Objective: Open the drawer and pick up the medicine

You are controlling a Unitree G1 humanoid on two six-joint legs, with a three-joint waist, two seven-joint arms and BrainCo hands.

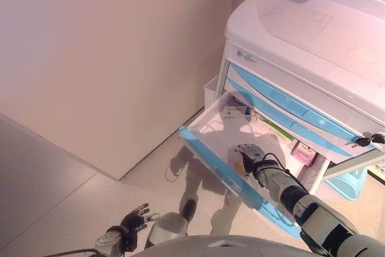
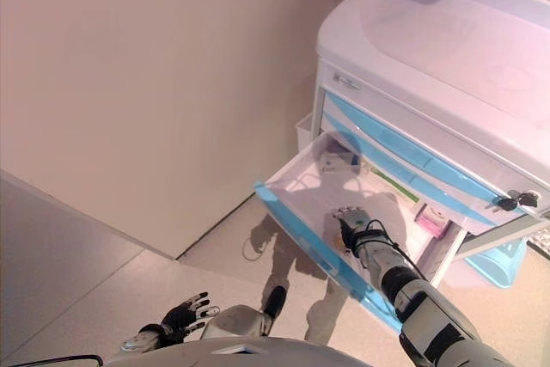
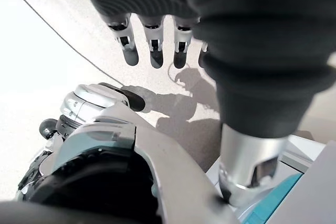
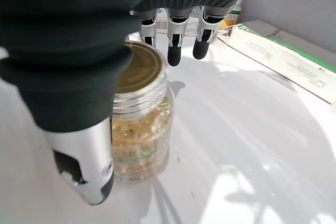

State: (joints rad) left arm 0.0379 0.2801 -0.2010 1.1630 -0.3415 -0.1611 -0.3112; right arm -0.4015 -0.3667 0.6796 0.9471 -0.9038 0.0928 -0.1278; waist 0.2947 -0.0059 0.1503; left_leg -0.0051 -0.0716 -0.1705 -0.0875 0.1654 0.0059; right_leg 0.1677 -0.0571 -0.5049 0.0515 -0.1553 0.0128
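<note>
While drawer (image 1: 207, 126) stands open | medicine jar (image 4: 139, 124): clear, gold-lidded, yellow capsules | right hand (image 4: 94, 82) fingers straight above, holding nothing

We see the right hand (image 1: 249, 152) covering most of the medicine jar (image 4: 140, 129) from above; the drawer's (image 1: 204, 129) small boxes (image 1: 236, 111) are too tiny to identify.

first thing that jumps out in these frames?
The white cart with blue-fronted drawers, one drawer pulled wide open. The right hand hangs inside it, fingers straight, over a clear jar of yellowish capsules with a gold lid; no grasp visible. Boxes lie nearby: a green-striped one and a pink one. The left hand hangs low, open.
</note>
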